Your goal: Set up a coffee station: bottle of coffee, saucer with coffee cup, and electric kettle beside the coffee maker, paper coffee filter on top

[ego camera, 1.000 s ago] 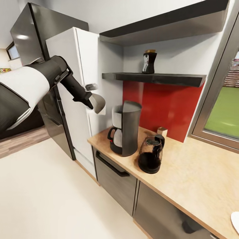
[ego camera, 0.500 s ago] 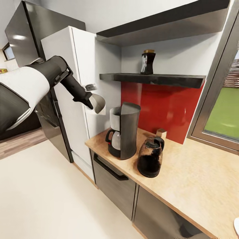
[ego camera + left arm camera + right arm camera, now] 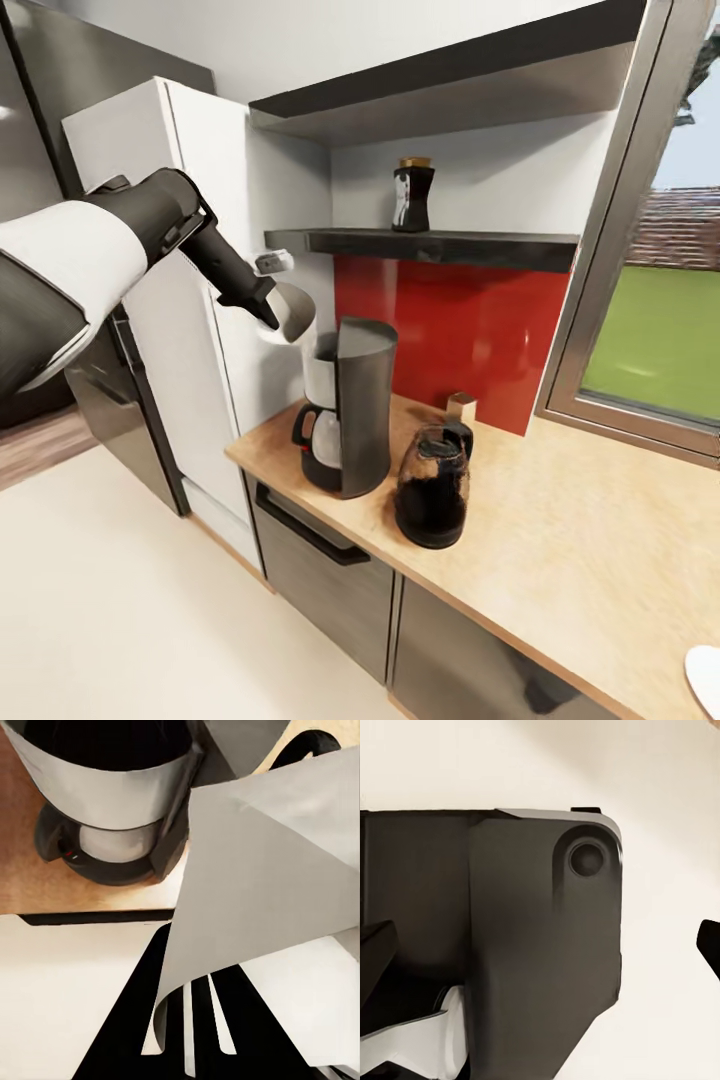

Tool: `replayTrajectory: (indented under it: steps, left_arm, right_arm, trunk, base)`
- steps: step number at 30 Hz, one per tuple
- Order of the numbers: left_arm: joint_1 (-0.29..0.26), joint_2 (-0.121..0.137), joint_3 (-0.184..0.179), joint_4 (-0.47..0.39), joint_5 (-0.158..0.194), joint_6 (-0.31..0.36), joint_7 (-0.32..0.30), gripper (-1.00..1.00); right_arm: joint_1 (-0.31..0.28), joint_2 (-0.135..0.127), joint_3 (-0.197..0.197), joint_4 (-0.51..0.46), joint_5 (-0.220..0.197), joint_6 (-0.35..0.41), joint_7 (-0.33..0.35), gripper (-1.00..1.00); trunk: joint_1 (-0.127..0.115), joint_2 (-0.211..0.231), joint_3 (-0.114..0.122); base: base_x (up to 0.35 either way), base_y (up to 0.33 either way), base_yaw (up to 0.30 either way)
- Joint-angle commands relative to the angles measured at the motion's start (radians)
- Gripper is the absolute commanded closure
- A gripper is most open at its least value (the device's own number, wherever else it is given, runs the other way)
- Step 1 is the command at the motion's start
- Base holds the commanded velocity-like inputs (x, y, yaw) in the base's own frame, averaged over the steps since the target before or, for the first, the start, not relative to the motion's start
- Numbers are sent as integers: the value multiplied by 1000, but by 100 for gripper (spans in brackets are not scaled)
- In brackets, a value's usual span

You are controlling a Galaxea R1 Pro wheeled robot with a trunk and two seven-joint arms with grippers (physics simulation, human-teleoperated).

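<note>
While the left arm reaches out from the head view's left side, the left hand (image 3: 268, 303) is pinched on a paper coffee filter (image 3: 291, 312), which hangs as a pale curved sheet just past the fingertips. From the left wrist view the filter (image 3: 262, 885) spreads wide in front of the dark fingers (image 3: 172, 1020), and below it sits the coffee maker (image 3: 112, 795), seen from above with its open top and round base. In the head view the filter is held in the air just above and to the left of the coffee maker (image 3: 345, 410), apart from it.

Standing upright near the left end of the table (image 3: 560, 540), the coffee maker has the electric kettle (image 3: 432, 487) just beside it on its right, also on the table. A small wooden block (image 3: 461, 407) stands behind the kettle against the red backsplash (image 3: 450, 330). Above that, the bottle of coffee (image 3: 412, 194) stands upright on the kitchen shelf (image 3: 430, 246). A white rounded edge, perhaps the saucer (image 3: 705, 675), shows at the table's far right corner of the head view, well apart from the rest.

The right wrist view shows dark robot body (image 3: 510, 945) over pale floor (image 3: 660, 780); whether the right hand is spread or pressed together I cannot tell.
</note>
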Motion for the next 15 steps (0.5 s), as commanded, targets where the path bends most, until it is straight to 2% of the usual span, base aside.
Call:
replayTrajectory:
  steps: [1, 4, 8, 15]
  left_arm:
    - [-1, -2, -6, 2, -1, 6, -4, 100]
    - [-1, -3, -6, 2, -1, 5, -4, 100]
    - [0, 0, -6, 2, -2, 4, -4, 100]
    - [3, 5, -12, 2, -2, 1, -2, 100]
  right_arm:
    - [0, 0, 0, -1, 0, -2, -1, -100]
    - [0, 0, 0, -1, 0, -2, -1, -100]
    - [0, 0, -1, -1, 0, -2, -1, -100]
    - [0, 0, -1, -1, 0, -2, -1, -100]
  trunk:
    - [1, -2, -1]
    - [1, -2, 1]
    - [1, -2, 2]
    - [1, -2, 3]
  base:
    - [275, 221, -222]
    - [292, 184, -182]
    - [278, 79, -44]
    - [18, 3, -147]
